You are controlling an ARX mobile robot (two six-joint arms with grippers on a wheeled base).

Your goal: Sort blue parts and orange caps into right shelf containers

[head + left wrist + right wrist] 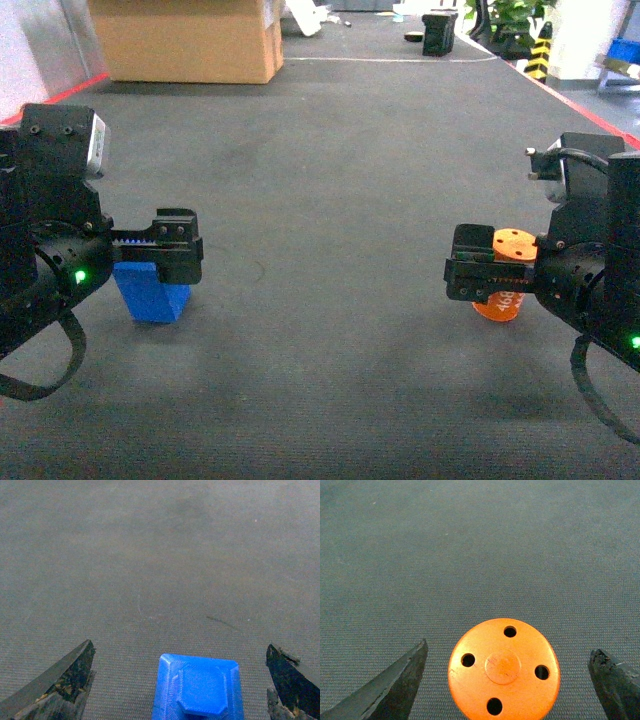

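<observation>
Left gripper [180, 680] wide open, straddling the blue part [199, 687] on the grey floor mat [330, 200], left side. Right gripper [507, 680] wide open around the orange cap [504, 669], right side. Neither grasped; crates not visible. Sorting hasn't started.

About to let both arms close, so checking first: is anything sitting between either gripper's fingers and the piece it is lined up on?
Nothing visible. The blue part sits between the left gripper fingers, the orange cap between the right gripper fingers; only bare carpet in the gaps.
</observation>
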